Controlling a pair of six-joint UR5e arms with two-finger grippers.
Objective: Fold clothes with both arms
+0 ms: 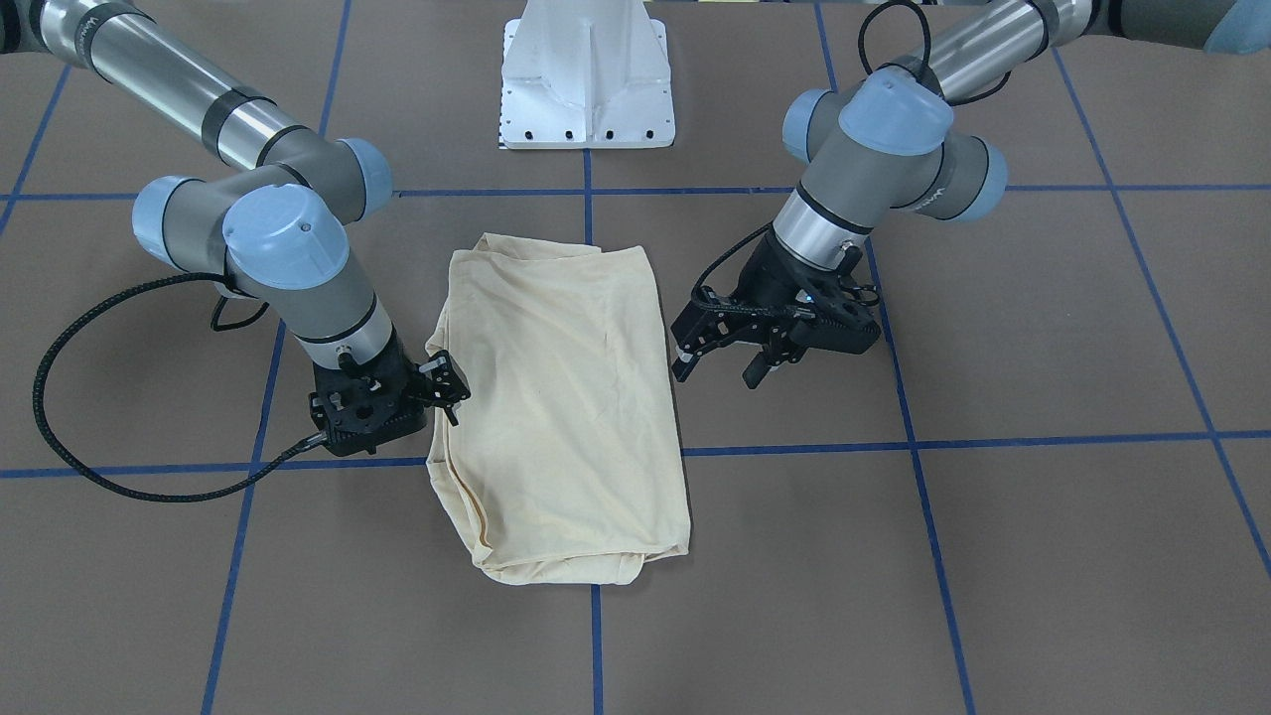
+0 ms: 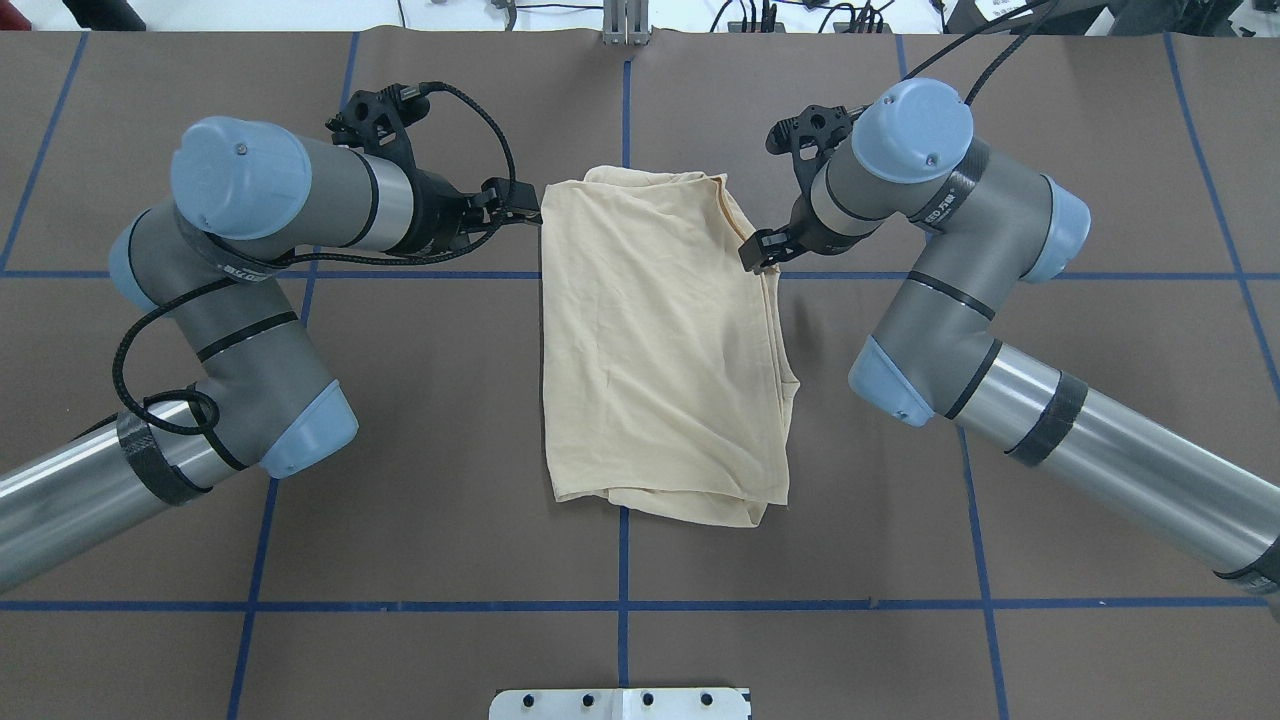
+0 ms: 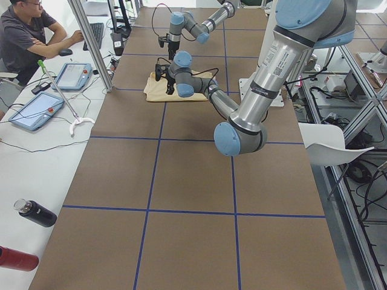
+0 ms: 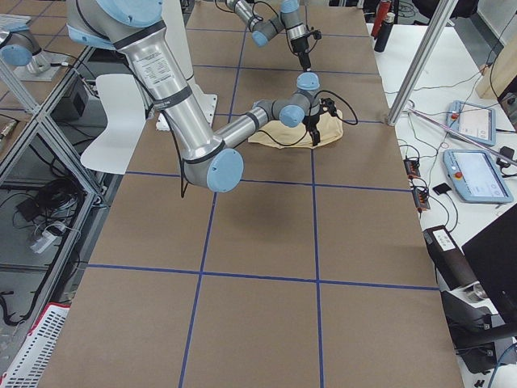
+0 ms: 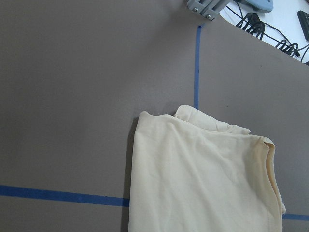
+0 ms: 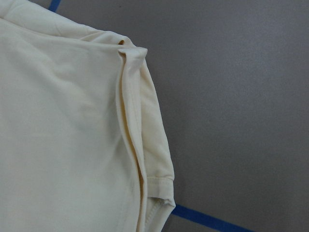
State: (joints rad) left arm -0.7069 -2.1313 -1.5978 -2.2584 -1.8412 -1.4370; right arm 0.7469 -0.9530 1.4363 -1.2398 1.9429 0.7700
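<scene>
The shirt lies flat in the middle of the table, folded into a narrow oblong whose long sides run away from the robot. No print or label shows, only plain cream cloth. Its right long edge is a stack of several layers, a little uneven (the right wrist view shows them parting near a hemmed corner).

The left gripper hangs just beside the shirt's left edge, along the far half, with its jaws spread wide and nothing between them. In the front view it looks clear of the cloth and somewhat above the table. The right gripper is down at the opposite edge, open and a little above the cloth, fingers pointing at the table. It has not pinched the edge, though its fingertips are hard to pick out among the black bracketry in the fixed views and do not show in its own wrist camera.

My reading is that the side folds are done and the step in hand is taking hold toward the far end for a crosswise fold, far end over near end. That calls for the left gripper to drop and close on its edge, catching every layer, and for the right to have its whole stack too. Both should then lift together and carry level toward the robot, so the oblong halves squarely and no loose layer trails
</scene>
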